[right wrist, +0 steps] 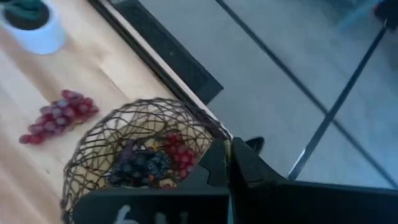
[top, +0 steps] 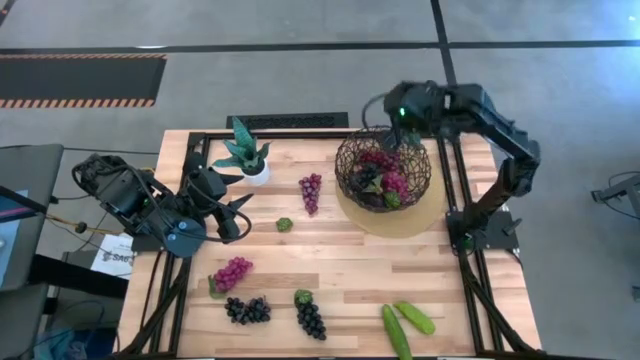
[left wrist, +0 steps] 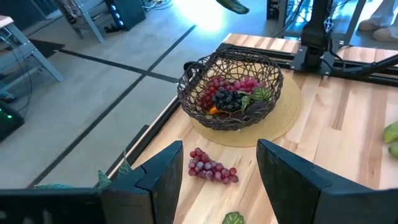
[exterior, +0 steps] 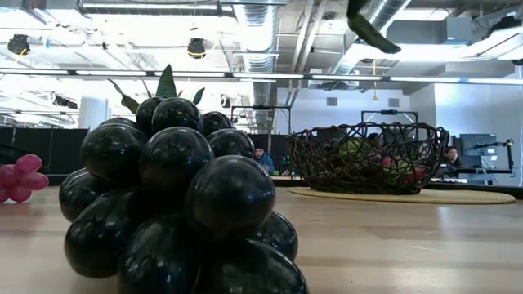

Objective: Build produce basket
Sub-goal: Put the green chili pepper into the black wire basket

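The table carries everything, with the basket near its far right edge on a flat tan mat. It already holds several grape bunches and something green. The right gripper hangs over the basket's far rim with its fingers pressed together on a thin green piece. The left gripper waits at the table's left side, jaws half open and empty.

Still loose are a purple grape bunch near the basket, a magenta bunch, two black bunches and two cucumbers along the near edge. The bunches look light, hard and lumpy, likely slippery on the beads, so a pinch across the middle seems safest; the smooth cucumbers probably want a grip across their width.

A potted plant stands beside the left arm's path, and a small green piece lies just off its gripper.
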### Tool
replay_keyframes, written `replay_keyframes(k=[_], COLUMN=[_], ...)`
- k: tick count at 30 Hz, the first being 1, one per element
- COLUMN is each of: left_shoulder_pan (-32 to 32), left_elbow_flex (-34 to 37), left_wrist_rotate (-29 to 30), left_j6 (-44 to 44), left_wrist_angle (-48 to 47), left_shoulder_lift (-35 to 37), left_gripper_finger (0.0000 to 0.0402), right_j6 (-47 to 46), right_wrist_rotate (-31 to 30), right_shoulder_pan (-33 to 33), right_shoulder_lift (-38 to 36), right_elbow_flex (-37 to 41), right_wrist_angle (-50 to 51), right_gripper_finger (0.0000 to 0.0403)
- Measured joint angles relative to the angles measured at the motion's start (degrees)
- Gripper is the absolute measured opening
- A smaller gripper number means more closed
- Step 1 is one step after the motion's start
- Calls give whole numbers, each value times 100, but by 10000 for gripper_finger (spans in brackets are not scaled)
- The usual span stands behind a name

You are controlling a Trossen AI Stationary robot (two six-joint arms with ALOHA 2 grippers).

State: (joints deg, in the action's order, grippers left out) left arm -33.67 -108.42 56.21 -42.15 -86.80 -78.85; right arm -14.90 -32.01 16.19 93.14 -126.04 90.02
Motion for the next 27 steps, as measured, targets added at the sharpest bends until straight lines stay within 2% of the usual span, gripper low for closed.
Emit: replay_keyframes(k=[3,6,13,19,27], left_shoulder_pan=[0,0,0,0,2], left_elbow_flex=[0,0,0,0,-2], left_wrist_rotate=[0,0,-14,-160,-164], left_j6=[73,98,97,92,55], left_wrist_angle=[2,2,-16,-28,-28], left_shoulder_lift=[0,0,0,0,0], left_gripper_finger=[193,193,193,193,193], right_j6=[0,61,232,-67,-592], right_wrist_rotate=[400,812,2130,2395,3035], right_shoulder_pan=[500,800,1020,1150,1158], right_shoulder_lift=[22,68,60,-2,-278], right_elbow_flex=[132,615,2710,4247,5857], right_wrist_angle=[-101,-465,-2177,-2855,-4846], right_gripper_finger=[0,0,0,0,0])
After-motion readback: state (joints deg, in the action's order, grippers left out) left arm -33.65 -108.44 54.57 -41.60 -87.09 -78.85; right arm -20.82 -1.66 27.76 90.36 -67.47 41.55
